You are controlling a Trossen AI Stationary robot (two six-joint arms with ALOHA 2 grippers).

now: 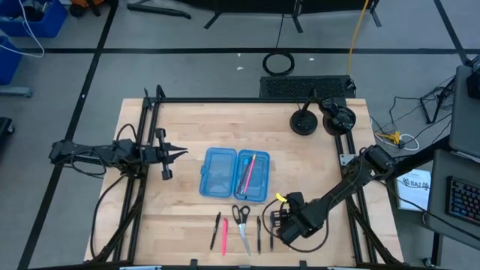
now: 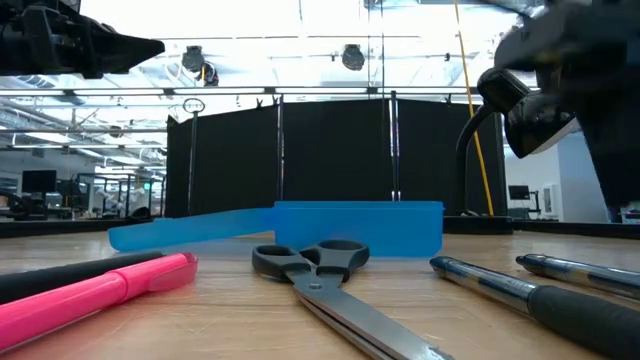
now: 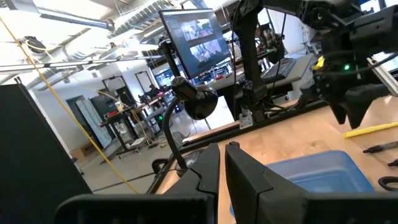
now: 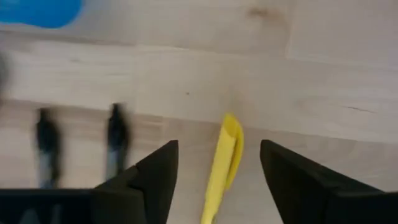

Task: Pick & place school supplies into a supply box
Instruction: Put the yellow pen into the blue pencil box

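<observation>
Supply box (image 1: 234, 173) lies open mid-table, beyond the right gripper (image 4: 219, 180); one pink pen (image 1: 247, 172) inside; right gripper spread wide, holding nothing, straddling a yellow pen (image 4: 222, 163); scissors (image 1: 241, 222) and other pens beside it remain; left gripper (image 1: 174, 153) nearly shut, empty, idle.

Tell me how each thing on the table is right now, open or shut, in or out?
Supply box: open, both halves flat on the table.
Pink pen in the box: lies in the right half.
Scissors: blades shut, on the table outside the box.
Yellow pen: on the table, between the fingers, not gripped.
Right gripper: open, above the yellow pen.
Left gripper: shut, empty, left of the box.
</observation>
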